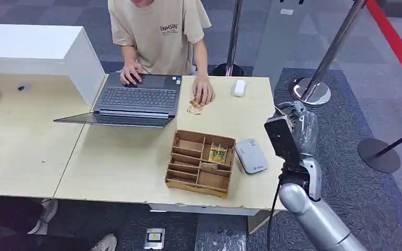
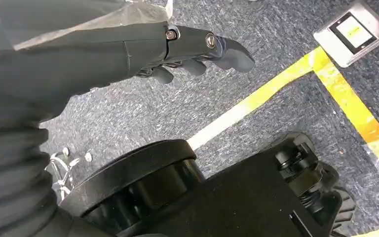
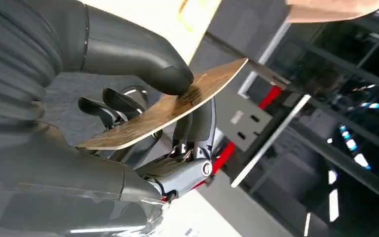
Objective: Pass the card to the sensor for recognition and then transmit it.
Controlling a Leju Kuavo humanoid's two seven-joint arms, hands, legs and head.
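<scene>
The right hand (image 3: 143, 123) pinches a thin wooden card (image 3: 172, 106) between thumb and fingers, raised off the table's (image 1: 125, 162) right edge, well clear of the grey card reader (image 1: 252, 155) lying beside the wooden organiser (image 1: 201, 162). Judged: sensing not yet done; next, lower the card onto the reader. The left hand (image 2: 177, 49) hangs over carpet holding nothing, fingers loosely extended.

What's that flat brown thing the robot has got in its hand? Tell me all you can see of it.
It is the card: a thin, flat, stiff piece with a brown, wood-grain-looking face and a pale edge. The right hand pinches it, the thick grey thumb pressing on its upper face and darker fingers under it. It is tilted, one corner jutting past the hand into the air. Any print on it cannot be made out.
</scene>
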